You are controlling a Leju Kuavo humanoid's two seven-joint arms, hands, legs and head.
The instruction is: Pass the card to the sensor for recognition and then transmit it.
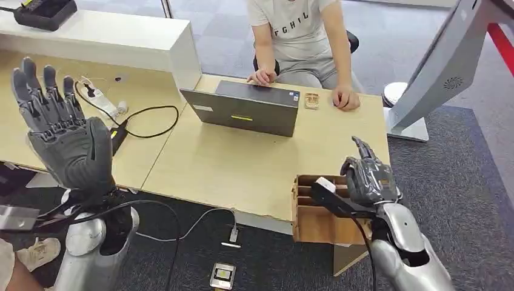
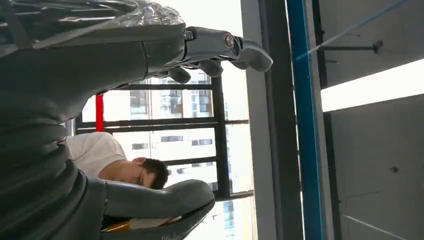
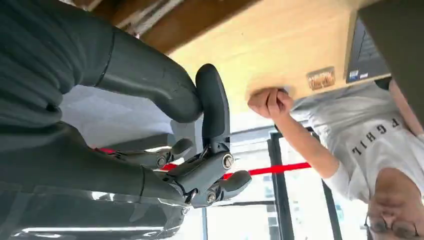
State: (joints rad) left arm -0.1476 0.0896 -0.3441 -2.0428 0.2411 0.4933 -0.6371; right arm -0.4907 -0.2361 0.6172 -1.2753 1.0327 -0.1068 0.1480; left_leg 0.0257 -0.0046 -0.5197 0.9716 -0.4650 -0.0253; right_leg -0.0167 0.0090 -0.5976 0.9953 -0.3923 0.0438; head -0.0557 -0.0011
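- Running along the near edge of the pale surface [image 1: 242, 170], a bare stretch lies between the laptop [image 1: 248, 112] and the wooden box [image 1: 315, 224], which hangs at that near edge.
- A person [image 1: 297, 36] sits at the far edge behind the laptop, both hands resting on the surface.
- A grey stand [image 1: 436, 73] leans in at the right, off the surface, with carpet between it and the box.
- A small device [image 1: 222, 276] lies on the floor below the near edge, beside a cable end.
- The left robot hand [image 1: 63, 130] is raised upright over the left part of the surface, palm to the camera, fingers straight and spread.
- In the left wrist view a pale flat piece with a yellow edge [image 2: 142, 223] sits under its thumb [image 2: 160, 197]; I cannot tell whether it is the card, or whether it is gripped.
- The right robot hand [image 1: 367, 176] hovers just above the box, loosely half open with 1 finger stretched forward, grasping nothing.
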